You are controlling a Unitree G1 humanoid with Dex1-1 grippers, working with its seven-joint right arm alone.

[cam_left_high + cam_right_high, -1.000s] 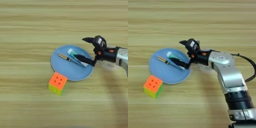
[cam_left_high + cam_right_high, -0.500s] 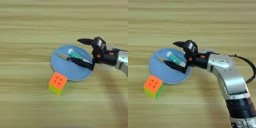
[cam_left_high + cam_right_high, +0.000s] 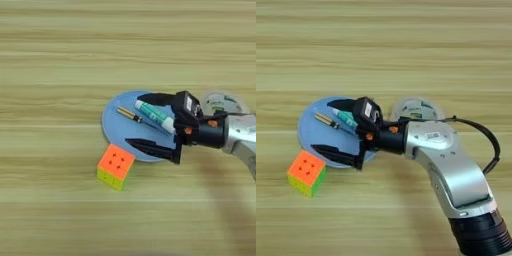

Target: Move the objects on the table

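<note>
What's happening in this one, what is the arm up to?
The robot's right pincer hangs open over the round blue plate, its two black fingers spread on either side of the white-green tube, which lies on the plate beside a thin object with a gold end. It holds nothing. A puzzle cube sits on the table by the plate's near edge, and a clear tape roll lies behind the arm.

Wide bare table (image 3: pixel 60 50) lies far and left; the puzzle cube (image 3: pixel 115 166) blocks the plate's (image 3: pixel 114 117) near-left edge, the tape roll (image 3: pixel 415 108) its right side.
</note>
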